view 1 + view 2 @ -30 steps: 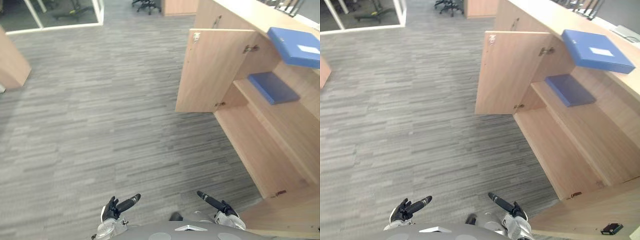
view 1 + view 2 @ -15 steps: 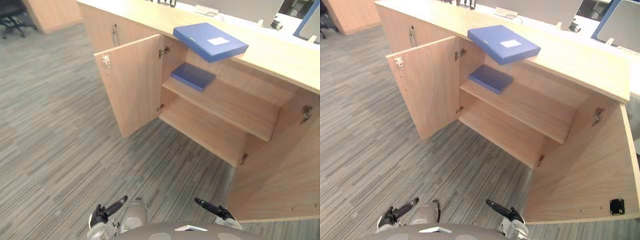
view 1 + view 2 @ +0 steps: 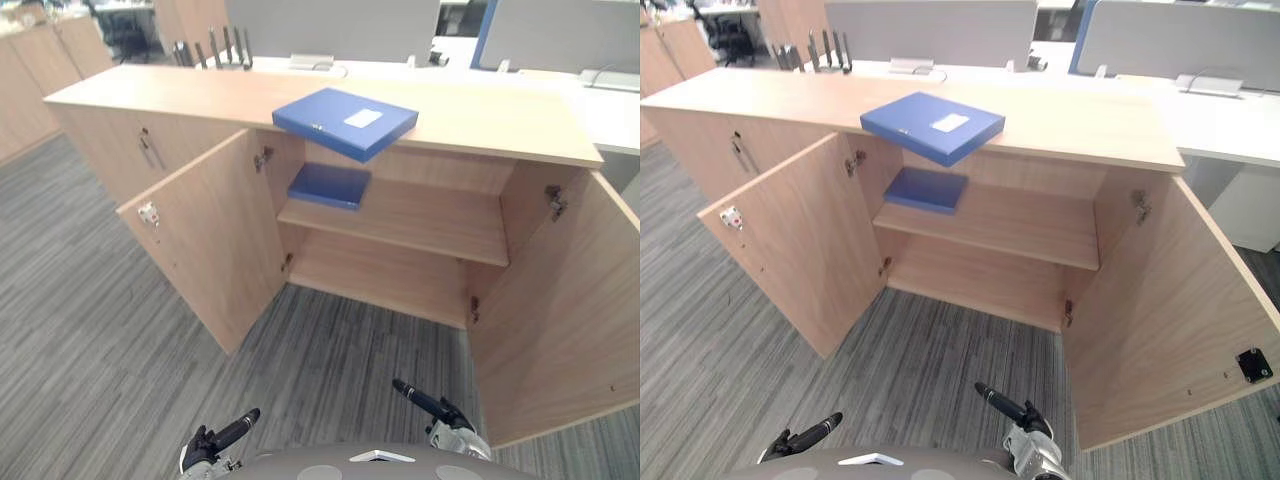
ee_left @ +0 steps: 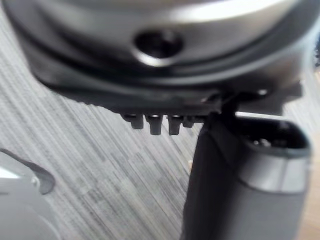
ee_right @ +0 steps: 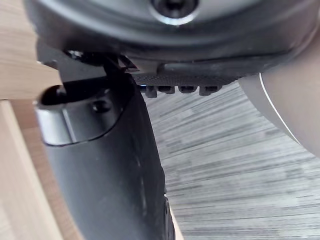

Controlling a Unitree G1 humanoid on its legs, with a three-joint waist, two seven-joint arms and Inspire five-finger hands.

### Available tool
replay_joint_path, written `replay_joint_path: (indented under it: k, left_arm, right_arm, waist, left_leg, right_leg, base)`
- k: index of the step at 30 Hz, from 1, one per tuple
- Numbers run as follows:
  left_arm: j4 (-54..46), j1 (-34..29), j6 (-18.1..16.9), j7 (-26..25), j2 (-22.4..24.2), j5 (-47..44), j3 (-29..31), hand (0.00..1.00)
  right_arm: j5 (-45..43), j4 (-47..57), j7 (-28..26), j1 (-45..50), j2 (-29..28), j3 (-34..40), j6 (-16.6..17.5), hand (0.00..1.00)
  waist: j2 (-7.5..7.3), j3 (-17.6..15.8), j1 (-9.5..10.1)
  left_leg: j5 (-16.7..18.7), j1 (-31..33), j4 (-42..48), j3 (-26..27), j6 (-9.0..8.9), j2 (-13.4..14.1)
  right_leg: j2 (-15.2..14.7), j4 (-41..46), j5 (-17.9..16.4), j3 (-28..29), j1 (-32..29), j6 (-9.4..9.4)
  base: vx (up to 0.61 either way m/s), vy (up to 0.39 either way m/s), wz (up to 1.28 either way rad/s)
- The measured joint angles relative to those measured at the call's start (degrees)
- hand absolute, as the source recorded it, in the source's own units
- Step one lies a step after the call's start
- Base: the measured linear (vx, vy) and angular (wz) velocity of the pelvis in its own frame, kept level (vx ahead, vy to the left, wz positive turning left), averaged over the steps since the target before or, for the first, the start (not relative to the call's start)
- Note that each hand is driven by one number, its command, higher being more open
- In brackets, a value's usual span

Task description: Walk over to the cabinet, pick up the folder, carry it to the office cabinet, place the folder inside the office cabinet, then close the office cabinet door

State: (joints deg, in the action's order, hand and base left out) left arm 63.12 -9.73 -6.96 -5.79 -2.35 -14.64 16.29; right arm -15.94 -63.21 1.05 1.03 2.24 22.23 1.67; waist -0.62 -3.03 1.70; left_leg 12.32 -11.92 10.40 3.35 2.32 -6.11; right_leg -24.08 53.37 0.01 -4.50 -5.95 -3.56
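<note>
A blue folder (image 3: 345,122) lies flat on the wooden cabinet's top (image 3: 480,115), with one corner hanging over the front edge. A second, darker blue folder (image 3: 329,185) rests on the left of the middle shelf inside. Both cabinet doors stand wide open: the left door (image 3: 205,240) and the right door (image 3: 565,310). My left hand (image 3: 215,443) and right hand (image 3: 430,405) hang low above the carpet, well short of the cabinet. Both are open and hold nothing. The left wrist view shows the left hand (image 4: 240,170) over carpet; the right hand (image 5: 100,150) is beside wood.
Grey striped carpet (image 3: 90,330) lies between me and the cabinet. The open right door juts out close to my right arm. Behind the cabinet are white desks with grey and blue partition screens (image 3: 930,30). More wooden cabinets (image 3: 40,80) stand at the far left.
The whole view has swung round, so the cabinet now faces me squarely with both doors in sight. My hands stay low and open as before.
</note>
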Motion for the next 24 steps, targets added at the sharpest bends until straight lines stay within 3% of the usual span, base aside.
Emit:
replay_joint_path:
  k: [2,4,5,6,8,10,11,14,18,24]
  left_arm:
    - [0.3,-0.4,0.5,0.1,-0.5,1.3,0.0,1.0]
    - [0.5,0.2,0.6,0.1,-1.1,1.5,-0.2,1.0]
    - [0.5,0.2,0.6,0.2,-1.3,1.6,-0.2,1.0]
    - [0.6,0.6,0.6,0.3,-1.8,1.6,-0.7,1.0]
    - [0.5,1.8,0.6,0.3,-0.1,1.6,-1.3,1.0]
    - [0.5,2.2,0.6,0.0,-0.2,1.6,-1.9,1.0]
    - [0.2,2.4,0.6,0.0,-0.7,1.7,-2.0,1.0]
    - [-0.7,3.1,0.6,0.3,-0.1,1.9,-2.0,1.0]
    - [-1.5,2.7,0.5,0.7,0.3,1.8,0.4,1.0]
    - [-2.0,2.4,0.5,0.8,0.1,2.1,0.6,1.0]
  right_arm:
    - [0.0,-0.2,0.1,-0.4,0.1,0.3,0.3,1.0]
    - [0.0,-1.1,0.1,-1.5,0.1,0.2,0.2,1.0]
    - [0.0,-1.2,0.3,-1.9,-0.1,0.1,0.1,1.0]
    - [-0.1,-1.4,0.6,-1.6,-0.2,0.3,-0.1,1.0]
    - [-0.1,-0.7,1.7,-2.0,0.5,0.2,0.0,1.0]
    - [-0.1,-0.3,2.2,-1.3,0.3,-0.2,-1.0,1.0]
    - [-0.7,-0.2,2.2,-0.7,0.2,-1.1,-1.4,1.0]
    - [-0.2,0.5,2.4,-0.4,0.4,-3.9,-1.3,1.0]
    - [-0.1,0.3,2.3,0.0,-0.1,-5.3,-1.4,1.0]
    - [-0.1,-0.2,2.1,0.5,-0.3,-7.2,-1.4,1.0]
  waist:
    - [0.16,-1.1,-0.28]
    - [-0.48,-2.9,-0.55]
    - [-1.12,-3.4,-0.49]
    - [-1.0,-3.6,-0.33]
    - [1.03,-6.2,-0.61]
    - [1.03,-7.5,-1.29]
    - [0.01,-8.0,-0.75]
    - [0.48,-7.8,-0.14]
    - [-0.79,-6.7,0.1]
    - [-1.09,-4.9,-0.05]
  left_leg:
    - [0.1,-4.4,-2.2,1.2,0.13,1.6]
    - [0.2,-6.2,-2.5,1.3,-0.01,2.5]
    - [0.4,-6.4,-2.5,1.2,-0.14,2.4]
    - [1.9,-6.4,-2.8,0.5,-1.0,2.2]
    - [2.3,-6.8,-3.9,0.2,-0.26,3.8]
    - [2.1,-7.3,-4.7,0.0,-1.04,4.4]
    - [2.7,-7.4,-4.3,0.0,-2.42,4.4]
    - [2.2,-7.4,-4.8,-0.8,-3.99,6.9]
    - [1.5,-7.7,-6.9,-0.2,-4.56,7.8]
    - [1.3,-8.0,-7.9,0.5,-4.54,8.4]
  right_leg:
    - [1.2,2.2,-7.4,-8.1,-1.0,2.55]
    - [3.5,-3.5,-11.5,-14.2,-1.1,3.56]
    - [4.5,-8.1,-10.8,-15.4,-1.1,4.5]
    - [6.2,-13.7,-12.8,-16.7,1.0,6.53]
    - [7.7,-15.7,-13.5,-17.7,1.6,7.76]
    - [7.3,-16.6,-14.8,-18.0,0.2,6.06]
    - [7.2,-20.9,-12.6,-18.2,0.6,5.54]
    - [10.0,-23.3,-12.9,-20.6,2.0,5.08]
    - [10.8,-23.7,-13.8,-21.3,1.8,5.09]
    - [11.7,-27.0,-12.5,-21.8,3.0,6.38]
  base:
    - [0.06,0.007,-0.39]
    - [0.02,-0.113,-0.29]
    - [0.02,-0.174,-0.24]
    - [0.02,-0.137,-0.36]
    - [-0.02,-0.154,-0.31]
    - [-0.03,-0.095,0.02]
    - [0.01,-0.077,0.02]
    - [0.11,-0.143,0.15]
    - [0.09,-0.038,0.02]
    - [0.09,0.074,0.01]
